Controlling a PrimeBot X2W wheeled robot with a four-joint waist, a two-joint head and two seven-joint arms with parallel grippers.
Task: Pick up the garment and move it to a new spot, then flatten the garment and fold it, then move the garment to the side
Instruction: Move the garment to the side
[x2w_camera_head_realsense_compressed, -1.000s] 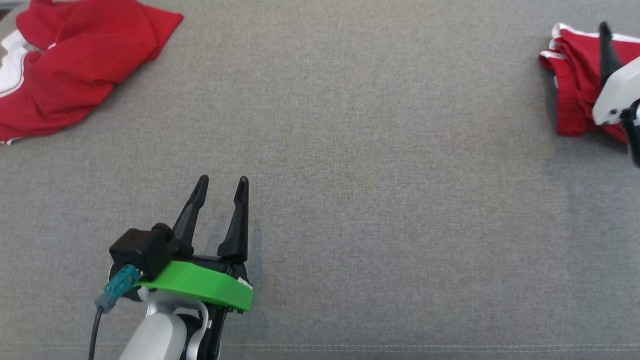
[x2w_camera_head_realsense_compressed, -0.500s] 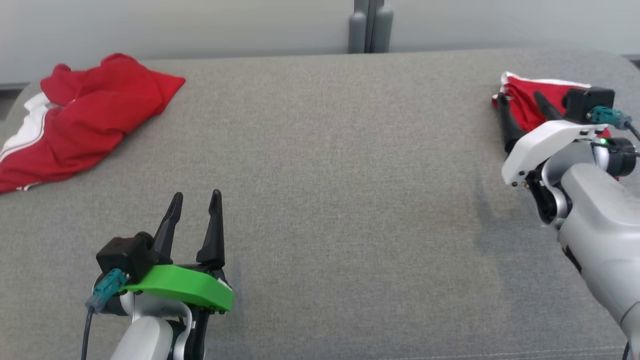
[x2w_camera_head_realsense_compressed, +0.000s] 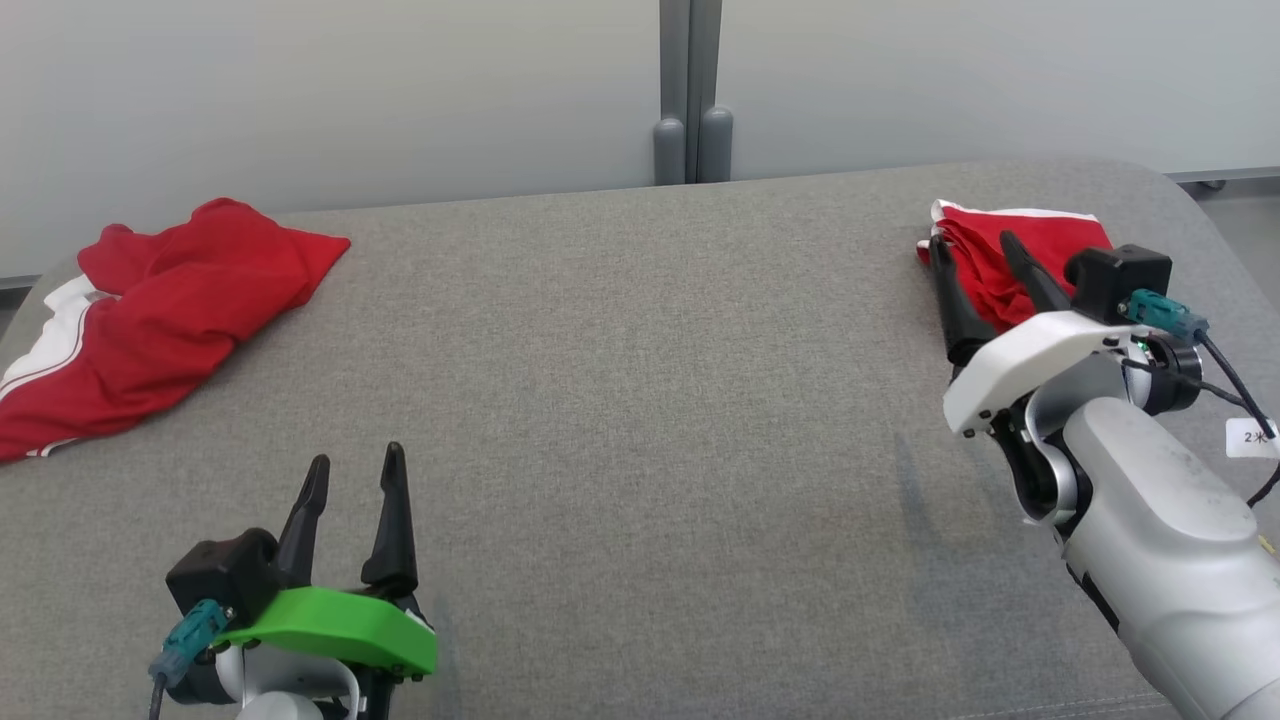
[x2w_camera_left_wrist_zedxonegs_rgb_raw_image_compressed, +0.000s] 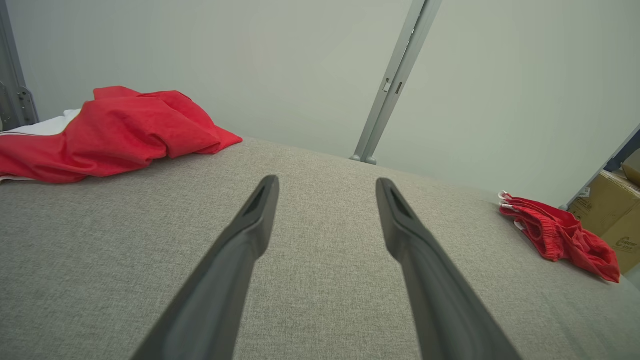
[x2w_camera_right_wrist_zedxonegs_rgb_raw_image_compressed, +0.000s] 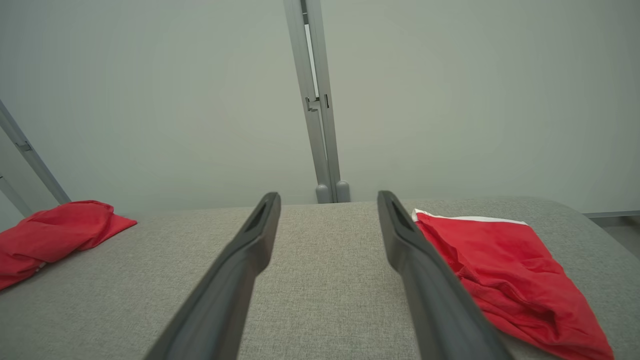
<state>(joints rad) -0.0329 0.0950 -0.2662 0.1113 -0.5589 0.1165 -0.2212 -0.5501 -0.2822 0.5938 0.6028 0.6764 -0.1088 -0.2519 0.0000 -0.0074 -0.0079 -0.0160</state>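
The left wrist view takes in cardboard boxes (x2w_camera_left_wrist_zedxonegs_rgb_raw_image_compressed: 607, 200) past the bench's right end. The head view shows the wrist fittings: a green mount (x2w_camera_head_realsense_compressed: 330, 630) on the left arm and a white one (x2w_camera_head_realsense_compressed: 1030, 355) on the right.

The bench (x2w_camera_head_realsense_compressed: 650, 400) is padded and covered in coarse grey woven cloth, with rounded corners. A grey post (x2w_camera_head_realsense_compressed: 690, 90) stands against the pale wall behind it.

The folded red garment (x2w_camera_head_realsense_compressed: 1050, 245) lies at the far right corner, a flattish wedge with a white edge along its far side. The right gripper (x2w_camera_head_realsense_compressed: 972, 240) hangs well above the bench on the near side of it, fingers spread apart and holding nothing. In its own wrist view the cloth lies just beside and under the right-hand finger, while the other finger is over bare bench. They do not touch.

The crumpled red garment (x2w_camera_head_realsense_compressed: 170, 310) is soft and heaped, with a white panel. It sits at the far left, well apart from the left gripper (x2w_camera_head_realsense_compressed: 356, 457), which is low over the near bench, fingers parted and empty.
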